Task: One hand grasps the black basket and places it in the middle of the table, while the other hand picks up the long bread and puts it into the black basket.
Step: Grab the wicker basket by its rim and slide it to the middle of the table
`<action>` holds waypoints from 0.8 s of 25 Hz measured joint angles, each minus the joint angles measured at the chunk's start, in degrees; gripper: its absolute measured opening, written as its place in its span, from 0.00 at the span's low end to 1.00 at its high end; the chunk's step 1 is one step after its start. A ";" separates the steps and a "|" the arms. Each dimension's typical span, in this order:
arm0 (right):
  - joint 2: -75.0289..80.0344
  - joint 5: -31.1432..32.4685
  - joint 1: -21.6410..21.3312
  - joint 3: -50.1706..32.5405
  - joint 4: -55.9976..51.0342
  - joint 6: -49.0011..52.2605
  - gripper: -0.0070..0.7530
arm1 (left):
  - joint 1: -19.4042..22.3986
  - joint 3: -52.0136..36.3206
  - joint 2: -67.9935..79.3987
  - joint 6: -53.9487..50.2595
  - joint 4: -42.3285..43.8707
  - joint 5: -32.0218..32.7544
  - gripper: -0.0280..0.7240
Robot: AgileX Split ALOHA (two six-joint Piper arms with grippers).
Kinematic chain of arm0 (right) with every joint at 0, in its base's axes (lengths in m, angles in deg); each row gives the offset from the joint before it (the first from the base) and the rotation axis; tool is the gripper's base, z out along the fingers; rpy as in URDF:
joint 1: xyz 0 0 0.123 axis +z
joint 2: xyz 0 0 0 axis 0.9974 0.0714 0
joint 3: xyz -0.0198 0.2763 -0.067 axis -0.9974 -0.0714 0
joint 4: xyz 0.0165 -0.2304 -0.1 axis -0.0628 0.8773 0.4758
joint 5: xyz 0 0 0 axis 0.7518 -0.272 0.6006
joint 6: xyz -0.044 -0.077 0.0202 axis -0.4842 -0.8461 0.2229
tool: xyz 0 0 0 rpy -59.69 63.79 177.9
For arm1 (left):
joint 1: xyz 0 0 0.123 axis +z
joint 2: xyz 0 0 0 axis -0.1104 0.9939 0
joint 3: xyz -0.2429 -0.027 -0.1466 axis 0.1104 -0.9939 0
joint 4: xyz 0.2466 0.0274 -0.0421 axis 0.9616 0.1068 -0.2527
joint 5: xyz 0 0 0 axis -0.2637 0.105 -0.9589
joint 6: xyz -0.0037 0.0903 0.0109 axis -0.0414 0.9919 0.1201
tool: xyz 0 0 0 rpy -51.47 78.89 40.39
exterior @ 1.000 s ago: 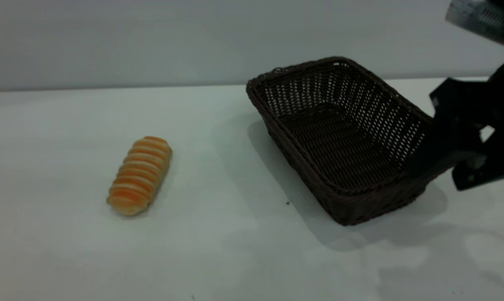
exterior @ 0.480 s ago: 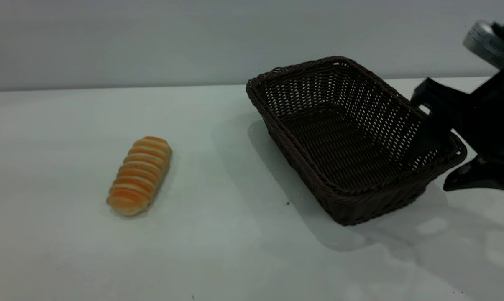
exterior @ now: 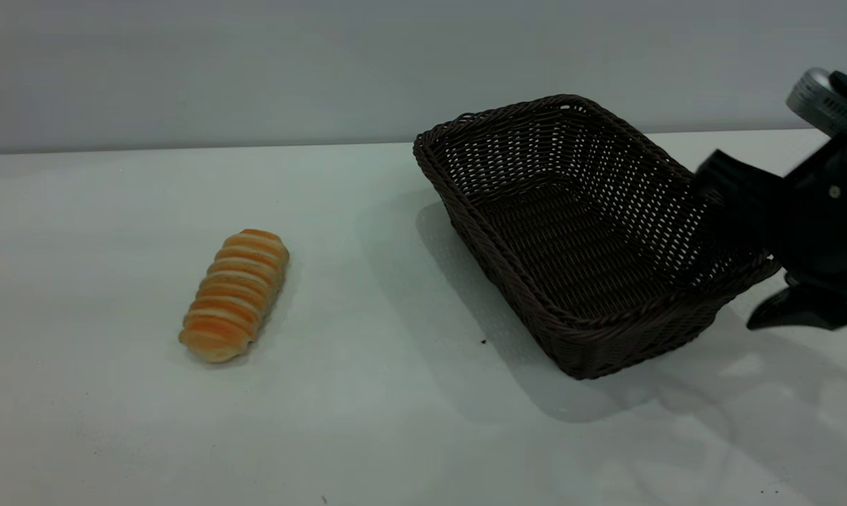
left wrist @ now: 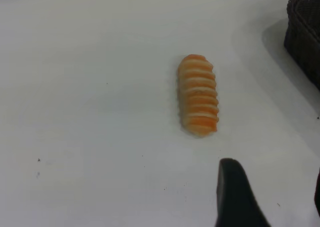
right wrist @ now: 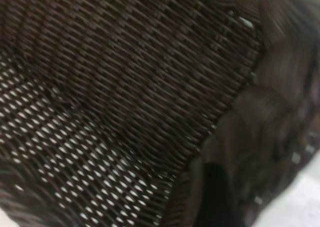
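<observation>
The black basket (exterior: 585, 232) is a large rectangular dark brown-black wicker container with sloped open-weave sides and a braided rim. It stands upright and empty on the right half of the table (exterior: 367, 407), set diagonally. The long bread (exterior: 235, 295) is a small orange-golden roll with pale cream ridges. It lies flat on the table's left half, well apart from the basket.

A plain white table (exterior: 367, 422) holds a long bread (exterior: 235, 295) lying at left and a black basket (exterior: 592, 232) standing well apart at right.
</observation>
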State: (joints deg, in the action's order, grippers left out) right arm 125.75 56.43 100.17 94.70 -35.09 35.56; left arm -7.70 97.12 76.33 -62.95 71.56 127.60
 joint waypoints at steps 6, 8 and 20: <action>3.24 1.17 0.00 2.76 -2.18 0.00 0.72 | 0.00 0.00 0.00 0.00 0.00 0.40 0.59; 4.78 0.43 0.00 2.93 -4.34 0.00 0.72 | 0.00 0.00 0.00 0.00 0.00 0.77 0.59; 12.13 -0.73 0.00 8.00 -9.10 -4.37 0.37 | 0.00 0.00 0.00 0.89 0.00 2.47 0.59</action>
State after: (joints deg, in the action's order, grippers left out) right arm 137.88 55.70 100.17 102.70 -44.18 31.19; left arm -7.70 97.12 76.33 -62.06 71.56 130.06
